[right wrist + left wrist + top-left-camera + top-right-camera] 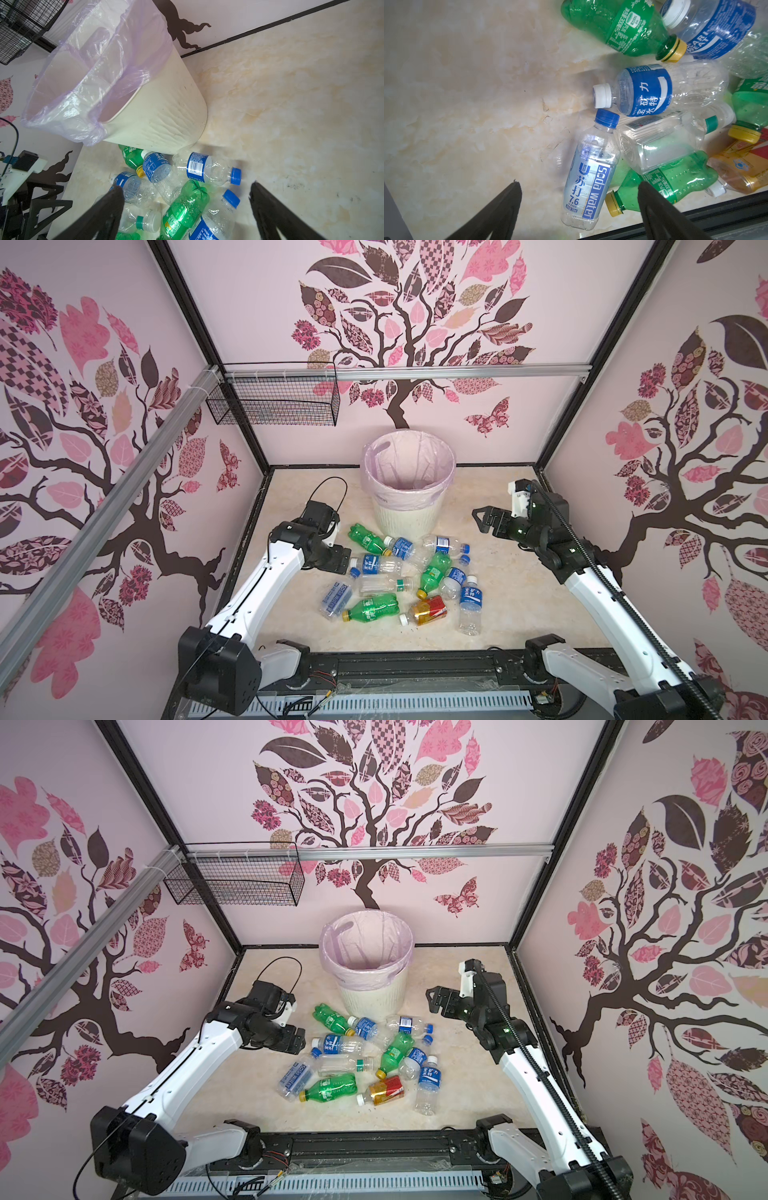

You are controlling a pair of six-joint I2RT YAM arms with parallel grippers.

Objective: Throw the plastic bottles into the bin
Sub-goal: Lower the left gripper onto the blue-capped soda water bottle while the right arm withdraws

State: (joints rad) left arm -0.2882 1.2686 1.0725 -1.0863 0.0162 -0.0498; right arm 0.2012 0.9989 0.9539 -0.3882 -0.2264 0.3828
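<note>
1. Black fingers of the left gripper [579, 185] stand wide apart, gripping nothing; seen between them lies a clear bottle [588, 182] labelled "soda water", "7.6", "U ZHEN".
2. Past those fingertips, a blue-labelled bottle [714, 31] reads "CARI" and "WEAT", just beside a green bottle [618, 27].
3. Right gripper [186, 187] fingers gape, holding nothing; just beyond them lies a barcoded bottle [207, 170], and farther on the bin [166, 116] stands upright.
</note>
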